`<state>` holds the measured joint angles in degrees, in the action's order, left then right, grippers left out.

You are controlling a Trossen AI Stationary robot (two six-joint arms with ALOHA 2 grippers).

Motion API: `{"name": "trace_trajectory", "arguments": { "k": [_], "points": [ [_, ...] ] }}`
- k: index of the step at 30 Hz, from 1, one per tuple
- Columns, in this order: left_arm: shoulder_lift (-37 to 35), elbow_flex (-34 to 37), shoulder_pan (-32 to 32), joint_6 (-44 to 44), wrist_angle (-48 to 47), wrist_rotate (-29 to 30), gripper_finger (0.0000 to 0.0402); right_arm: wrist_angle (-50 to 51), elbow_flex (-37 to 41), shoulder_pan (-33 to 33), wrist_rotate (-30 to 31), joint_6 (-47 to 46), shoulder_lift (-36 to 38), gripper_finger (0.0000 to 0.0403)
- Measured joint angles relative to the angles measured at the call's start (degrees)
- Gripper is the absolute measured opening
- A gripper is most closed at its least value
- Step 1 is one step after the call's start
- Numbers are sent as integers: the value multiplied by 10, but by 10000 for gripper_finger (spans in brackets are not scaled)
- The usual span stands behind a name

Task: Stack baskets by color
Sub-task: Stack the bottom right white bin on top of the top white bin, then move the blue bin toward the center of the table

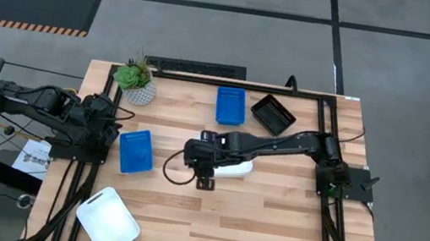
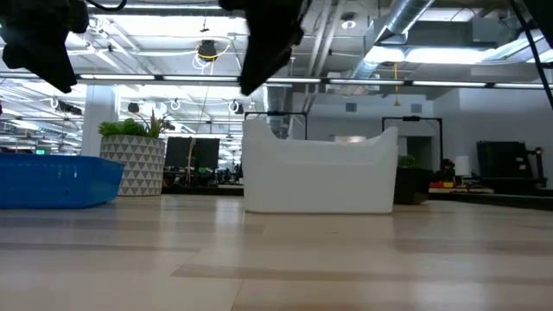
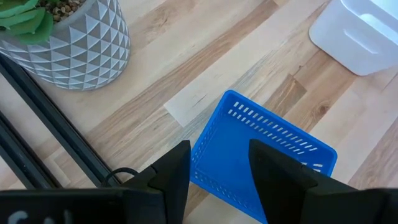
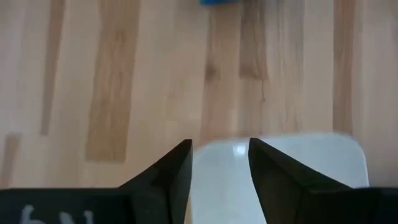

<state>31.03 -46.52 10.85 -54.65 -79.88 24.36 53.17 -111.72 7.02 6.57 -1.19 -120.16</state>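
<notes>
Now | right gripper (image 1: 205,173): stretched to mid-table, fingers apart over white basket (image 1: 233,169); left gripper (image 3: 219,174): parted, parked

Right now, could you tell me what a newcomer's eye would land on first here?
The right end effector at mid-table, open just over a white basket. Then the blue baskets, one by the left end effector and one at the far edge beside a black basket. Another white basket sits at the near left corner.

Smooth white plastic basket (image 2: 320,168) and slatted blue plastic basket (image 3: 261,158) rest on pale, matt wooden table (image 1: 268,222).
</notes>
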Motion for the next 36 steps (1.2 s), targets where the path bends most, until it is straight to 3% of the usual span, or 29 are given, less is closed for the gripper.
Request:
{"name": "trace_trajectory", "arguments": {
  "k": [14, 21, 25, 36],
  "points": [
    [0, 0, 0, 0, 0, 0, 150, 2, 3, -35, -6, 2, -60, 161],
    [0, 0, 0, 0, 0, 0, 150, -31, -1, -38, -6, 6, -46, 157],
    [0, 0, 0, 0, -1, 0, 150, -40, -41, -34, -5, 6, -37, 157],
    [0, 0, 0, -2, -2, -29, 150, -275, -59, -5, -6, 82, -62, 154]
  ]
}}
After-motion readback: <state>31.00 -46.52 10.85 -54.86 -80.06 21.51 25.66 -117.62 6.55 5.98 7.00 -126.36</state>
